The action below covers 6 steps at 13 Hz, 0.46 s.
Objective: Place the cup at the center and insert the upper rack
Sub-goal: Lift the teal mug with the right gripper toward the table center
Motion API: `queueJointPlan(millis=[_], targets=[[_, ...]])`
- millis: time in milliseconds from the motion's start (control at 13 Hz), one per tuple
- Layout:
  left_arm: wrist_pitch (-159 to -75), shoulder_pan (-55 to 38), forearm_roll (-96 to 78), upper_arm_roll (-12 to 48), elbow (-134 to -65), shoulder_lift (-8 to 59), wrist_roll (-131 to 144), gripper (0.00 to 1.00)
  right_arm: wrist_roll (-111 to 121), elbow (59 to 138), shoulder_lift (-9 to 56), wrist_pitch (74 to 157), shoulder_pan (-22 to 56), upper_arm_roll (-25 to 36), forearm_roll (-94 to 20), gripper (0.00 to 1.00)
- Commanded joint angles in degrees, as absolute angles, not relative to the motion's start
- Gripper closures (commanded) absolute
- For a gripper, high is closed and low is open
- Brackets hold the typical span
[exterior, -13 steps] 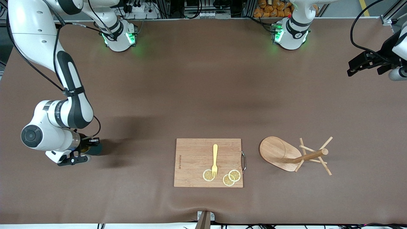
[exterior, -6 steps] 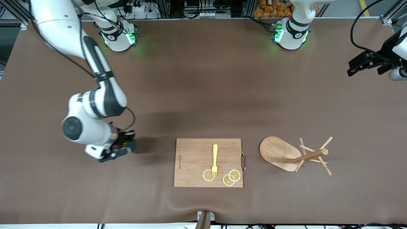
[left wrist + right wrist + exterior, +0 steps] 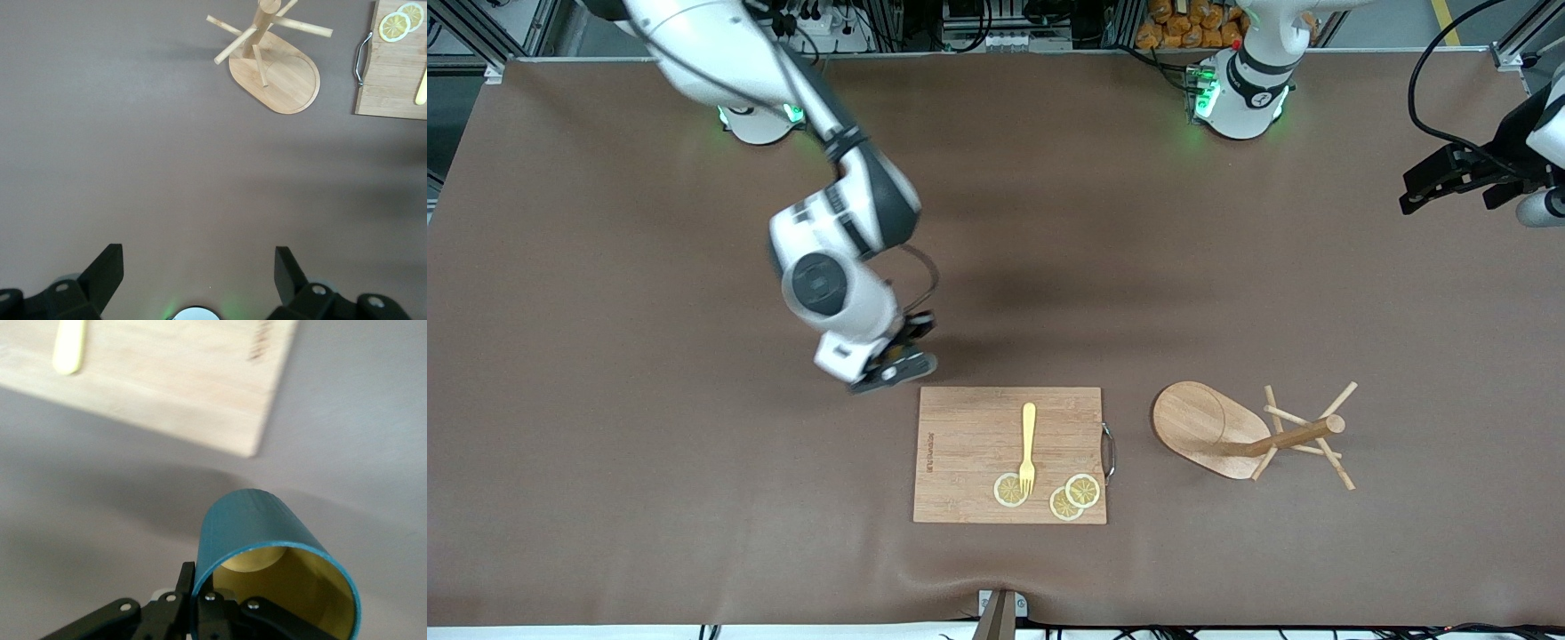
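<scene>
My right gripper [image 3: 200, 603] pinches the cup [image 3: 273, 567] by its rim wall over bare table beside the cutting board [image 3: 1009, 453]; it looks rigid, light, maybe slick, while my left gripper [image 3: 197, 280] waits open.

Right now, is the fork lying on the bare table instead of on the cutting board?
No, the fork lies on the cutting board, its tines over one of the lemon slices.

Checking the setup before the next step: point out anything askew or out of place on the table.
The upper rack is upright: its post stands up with pegs sticking out and its oval base lies flat on the table, beside the cutting board toward the left arm's end. Nothing stands out.
</scene>
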<state>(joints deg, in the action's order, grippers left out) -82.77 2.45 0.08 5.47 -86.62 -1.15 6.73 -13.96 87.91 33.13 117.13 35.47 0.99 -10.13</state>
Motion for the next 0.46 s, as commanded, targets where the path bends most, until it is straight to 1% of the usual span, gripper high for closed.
queueJointPlan(millis=[0, 154, 385], targets=[[-82.18, 2.90, -0.09, 5.36, -86.48, -0.79, 5.63, 0.00, -18.88, 88.24, 32.08, 116.28, 40.94, 1.76, -10.90, 1.00], [-82.18, 3.34, -0.09, 5.45, -86.40, -0.79, 5.63, 0.00, -19.60, 88.24, 32.43, 116.28, 45.07, 1.85, -10.81, 1.00], [-82.26, 3.25, -0.17, 5.45, -86.04, -0.79, 5.63, 0.00, -24.15, 88.24, 32.78, 116.28, 49.03, 1.85, -10.64, 1.00]])
